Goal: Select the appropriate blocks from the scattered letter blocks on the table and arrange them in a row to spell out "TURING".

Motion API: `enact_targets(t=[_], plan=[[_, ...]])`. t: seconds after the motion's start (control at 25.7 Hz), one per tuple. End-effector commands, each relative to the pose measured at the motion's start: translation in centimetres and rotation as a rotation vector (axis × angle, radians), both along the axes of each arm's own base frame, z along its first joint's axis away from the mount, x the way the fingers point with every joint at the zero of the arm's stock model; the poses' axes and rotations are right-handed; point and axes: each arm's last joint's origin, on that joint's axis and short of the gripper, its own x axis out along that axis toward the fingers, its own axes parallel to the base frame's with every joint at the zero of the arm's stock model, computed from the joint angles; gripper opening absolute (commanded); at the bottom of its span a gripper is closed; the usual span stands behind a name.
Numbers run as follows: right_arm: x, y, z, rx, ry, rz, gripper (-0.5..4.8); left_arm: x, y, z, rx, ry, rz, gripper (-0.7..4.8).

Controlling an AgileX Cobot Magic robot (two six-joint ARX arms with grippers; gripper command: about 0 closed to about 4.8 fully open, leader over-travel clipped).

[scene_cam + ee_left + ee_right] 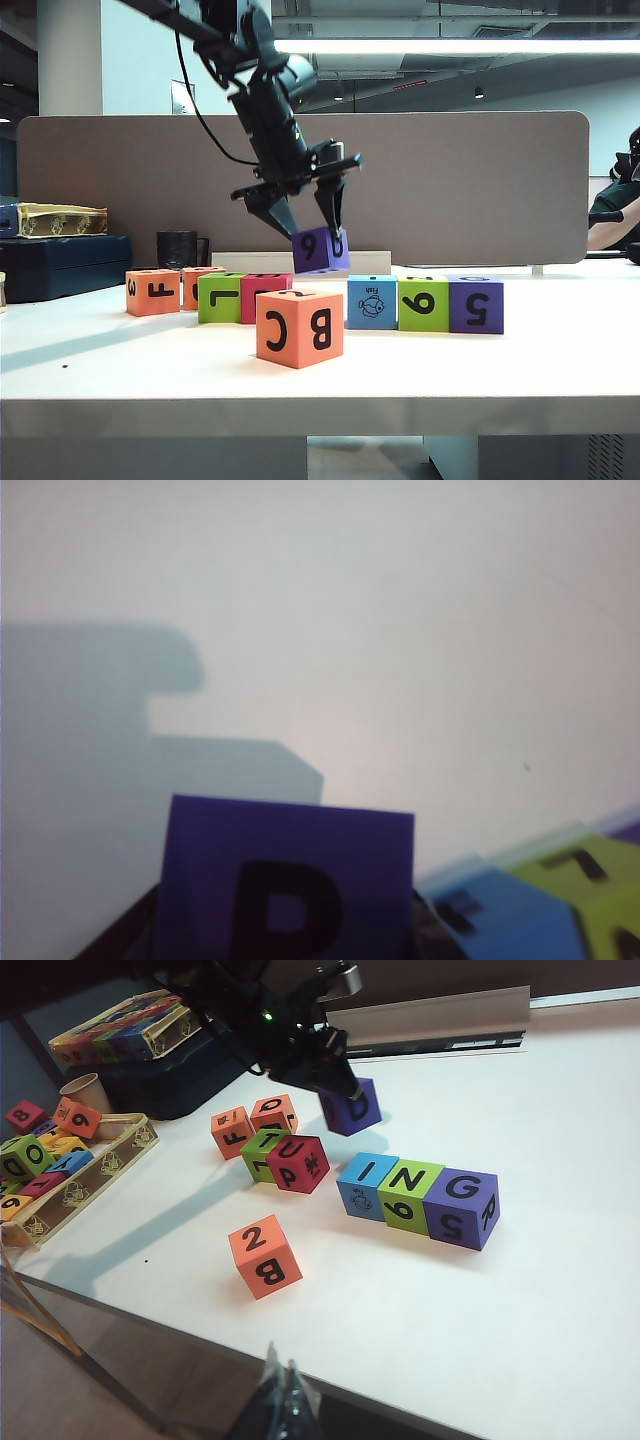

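1. Nearest the exterior camera sits the big orange "B C" cube (299,328), alone at the front of the table (320,385); it has no part in the word, so it lies apart from the row.
2. Behind it, a lime green block (220,298) and a magenta block (262,295) touch, giving T and U in the right wrist view.
3. Further right, the blue fish block (372,302), a second green block (423,303) and a purple block (476,304) stand together as I, N, G.
4. A gap between the two groups is left for the R.
5. The left gripper (303,215) clasps a purple cube (321,250) in the air above that gap, likely carrying it there.
6. Two orange blocks (153,291) wait unused behind the T.
7. The right gripper (283,1400) hangs off the table's near edge, fingers closed and empty.
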Motion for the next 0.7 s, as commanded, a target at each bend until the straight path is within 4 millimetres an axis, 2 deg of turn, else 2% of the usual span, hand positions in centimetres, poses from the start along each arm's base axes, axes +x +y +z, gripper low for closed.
enact_targets(t=[0.04,0.23,0.7], plan=[[-0.2,0.0,0.2,-0.003,-0.025,0.000,-0.01,-1.3,-0.2,1.5,-0.015,0.054,0.061,2.86],[-0.2,0.0,0.2,-0.003,-0.025,0.000,-0.01,-2.5,-0.7,1.7,-0.013,0.123,0.101,2.86],[-0.2,0.0,0.2,-0.002,-0.024,0.001,-0.01,-2.1,-1.7,1.7,0.050,-0.006,0.159,2.72]])
